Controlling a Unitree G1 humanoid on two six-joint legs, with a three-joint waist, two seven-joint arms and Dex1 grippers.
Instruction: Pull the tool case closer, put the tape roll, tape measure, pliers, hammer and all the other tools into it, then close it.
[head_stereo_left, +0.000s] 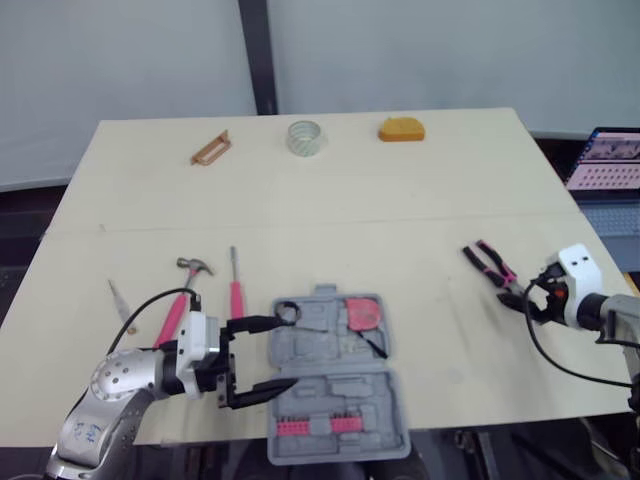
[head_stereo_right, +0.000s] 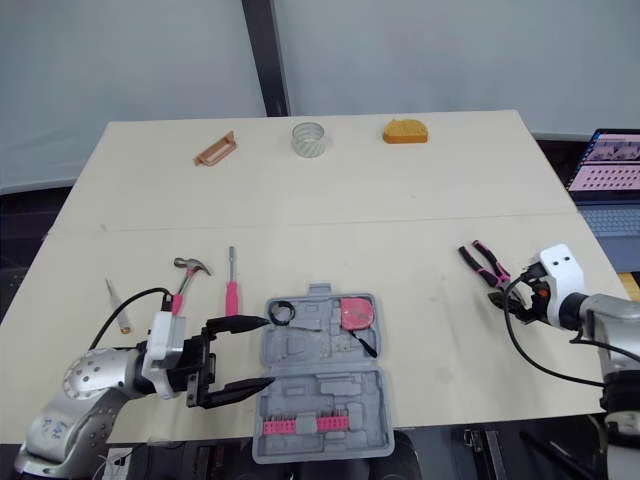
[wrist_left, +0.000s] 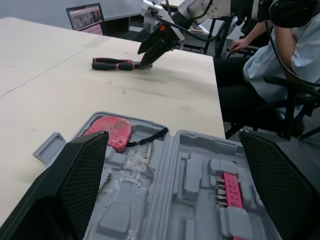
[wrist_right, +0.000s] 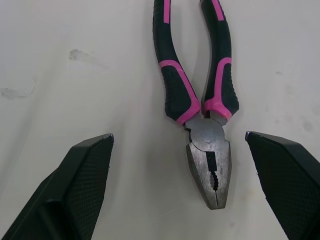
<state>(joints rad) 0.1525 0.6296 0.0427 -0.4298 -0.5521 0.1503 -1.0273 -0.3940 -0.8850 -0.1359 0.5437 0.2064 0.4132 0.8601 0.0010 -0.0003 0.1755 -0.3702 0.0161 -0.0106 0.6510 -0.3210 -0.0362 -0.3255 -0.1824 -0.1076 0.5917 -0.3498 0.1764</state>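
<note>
The left arm (head_stereo_left: 110, 395) has a rounded silver-grey shell dotted with small holes, with a small blue marking lower down. A white block (head_stereo_left: 197, 342) sits at its wrist, and a thin black cable (head_stereo_left: 150, 298) loops above it. The left gripper (head_stereo_left: 290, 350) has two black tapering fingers (wrist_left: 75, 180) with a fine woven texture. The right gripper (head_stereo_left: 520, 300) has matching fingers, a white housing (head_stereo_left: 578, 268) with a red spot, and a black looping cable.
</note>
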